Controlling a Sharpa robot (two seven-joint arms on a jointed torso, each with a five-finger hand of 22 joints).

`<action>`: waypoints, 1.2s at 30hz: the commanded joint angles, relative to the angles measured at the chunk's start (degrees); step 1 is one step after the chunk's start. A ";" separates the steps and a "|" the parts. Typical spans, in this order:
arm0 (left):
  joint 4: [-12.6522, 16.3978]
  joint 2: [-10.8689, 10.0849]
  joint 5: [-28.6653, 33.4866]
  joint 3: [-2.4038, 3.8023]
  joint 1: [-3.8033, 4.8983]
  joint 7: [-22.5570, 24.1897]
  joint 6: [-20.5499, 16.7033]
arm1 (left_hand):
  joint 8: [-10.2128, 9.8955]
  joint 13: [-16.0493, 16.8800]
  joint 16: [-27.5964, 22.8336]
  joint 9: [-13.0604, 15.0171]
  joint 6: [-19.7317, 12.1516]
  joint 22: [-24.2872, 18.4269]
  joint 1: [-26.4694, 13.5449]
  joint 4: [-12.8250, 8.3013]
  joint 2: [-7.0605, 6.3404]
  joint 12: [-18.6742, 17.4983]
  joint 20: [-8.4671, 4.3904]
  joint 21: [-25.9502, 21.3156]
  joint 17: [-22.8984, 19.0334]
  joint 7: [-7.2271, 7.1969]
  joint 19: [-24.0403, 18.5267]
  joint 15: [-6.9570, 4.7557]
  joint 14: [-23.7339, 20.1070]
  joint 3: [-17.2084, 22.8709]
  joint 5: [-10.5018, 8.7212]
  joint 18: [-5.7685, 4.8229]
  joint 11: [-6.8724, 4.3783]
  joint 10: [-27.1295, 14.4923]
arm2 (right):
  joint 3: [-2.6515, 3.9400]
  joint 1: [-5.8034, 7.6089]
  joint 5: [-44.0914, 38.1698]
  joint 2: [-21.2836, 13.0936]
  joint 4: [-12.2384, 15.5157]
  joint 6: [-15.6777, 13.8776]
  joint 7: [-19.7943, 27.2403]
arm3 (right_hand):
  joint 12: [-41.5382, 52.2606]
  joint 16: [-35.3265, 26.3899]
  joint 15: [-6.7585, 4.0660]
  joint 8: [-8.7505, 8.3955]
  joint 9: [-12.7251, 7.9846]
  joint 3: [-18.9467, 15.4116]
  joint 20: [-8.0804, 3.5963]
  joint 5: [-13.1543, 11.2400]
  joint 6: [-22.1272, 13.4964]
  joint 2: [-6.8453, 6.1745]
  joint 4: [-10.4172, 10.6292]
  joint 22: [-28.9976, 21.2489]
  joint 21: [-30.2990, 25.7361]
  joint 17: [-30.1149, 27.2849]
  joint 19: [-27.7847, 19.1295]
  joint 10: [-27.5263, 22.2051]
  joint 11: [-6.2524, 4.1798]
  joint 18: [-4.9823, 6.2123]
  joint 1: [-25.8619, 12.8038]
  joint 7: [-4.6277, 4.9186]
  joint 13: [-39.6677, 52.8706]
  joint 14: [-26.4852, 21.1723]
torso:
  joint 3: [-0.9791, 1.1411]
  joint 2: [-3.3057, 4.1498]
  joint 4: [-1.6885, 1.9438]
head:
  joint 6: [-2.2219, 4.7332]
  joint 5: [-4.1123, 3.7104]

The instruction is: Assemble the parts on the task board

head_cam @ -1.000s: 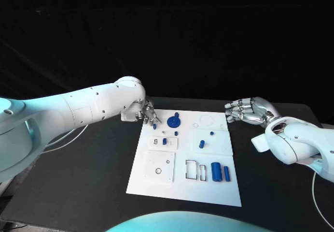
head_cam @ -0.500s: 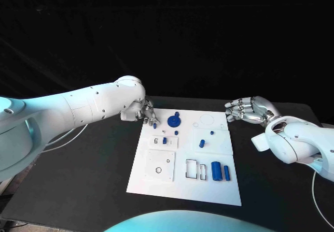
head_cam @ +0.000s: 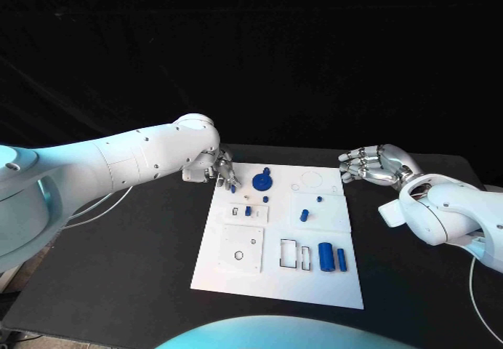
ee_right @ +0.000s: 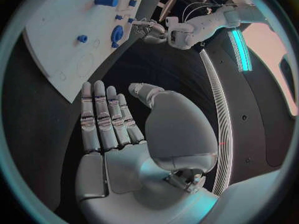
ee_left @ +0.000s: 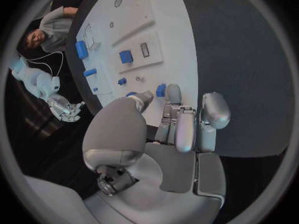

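Note:
The white task board [head_cam: 275, 282] lies in the middle of the black table. My left hand [head_cam: 220, 173] hovers at its far left corner. A small blue peg [head_cam: 232, 188] sits right at its fingertips. In the left wrist view this peg [ee_left: 161, 90] lies between the thumb tip and a fingertip [ee_left: 173, 92], and I cannot tell whether they grip it. My right hand [head_cam: 375, 166] floats off the board's far right corner. Its fingers [ee_right: 102, 117] are straight and hold nothing. On the board are a blue disc [head_cam: 261, 179], a blue peg [head_cam: 304, 215] and two blue cylinders [head_cam: 326, 255].
A small white block [head_cam: 247, 212] with a blue insert and a larger white plate [head_cam: 240, 249] with a hole sit on the board's left half. Rectangular slots [head_cam: 294, 256] lie beside the cylinders. Black table [head_cam: 126, 262] spreads on both sides of the board.

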 commanded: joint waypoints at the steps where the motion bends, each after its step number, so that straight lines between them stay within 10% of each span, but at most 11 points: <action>1: 0.17 0.09 0.78 0.01 0.00 0.17 0.34 | 0.53 -0.07 0.24 0.18 0.35 0.14 0.76 -0.09 -0.01 -0.30 -0.18 0.24 -0.17 -0.06 0.33 -0.42 2.08 0.41 0.30 0.08 -0.61 0.04 | 0.00 -0.05 -0.33 0.09 0.00 0.79 0.42 | 0.22 -0.12 0.22 -0.01 -0.08 -0.32 0.21 0.20 0.30 0.00 0.03 -0.06 -0.30 -0.09 -0.24 0.01 0.14 0.53 -0.50 3.23 -0.07 -0.13 | 0.02 0.00 -0.04 | 0.00 0.08; 20: -0.13 0.11 2.76 -0.06 0.00 0.21 -1.32 | 5.21 -0.26 0.48 3.40 -2.52 1.19 10.29 -5.47 2.48 -0.83 -0.84 0.90 0.36 -0.67 0.61 -1.08 2.28 10.61 0.33 -0.12 -1.30 0.57 | 0.00 -0.16 -0.33 0.17 -0.09 0.88 0.38 | 0.38 -0.25 0.21 0.03 -0.13 -0.33 0.23 0.22 0.34 0.15 0.03 -0.37 -0.25 -0.12 -0.24 0.00 0.12 0.56 -0.53 3.21 -0.26 -0.05 | 0.03 -0.05 -0.06 | -0.18 0.12; 36: 0.77 -1.18 8.59 -0.23 0.00 0.73 -4.33 | 9.03 4.43 1.09 5.11 -1.81 3.73 8.77 -10.96 -1.32 1.99 -1.07 2.74 1.58 -1.11 1.97 -1.50 2.78 20.74 0.57 -0.55 -1.83 4.98 | 0.00 -0.24 -0.33 0.19 -0.07 0.95 0.36 | 0.45 -0.31 0.20 0.04 -0.16 -0.36 0.24 0.22 0.36 0.19 0.04 -0.50 -0.23 -0.13 -0.23 0.00 0.11 0.57 -0.57 3.20 -0.34 0.00 | 0.04 -0.04 0.00 | -0.03 0.40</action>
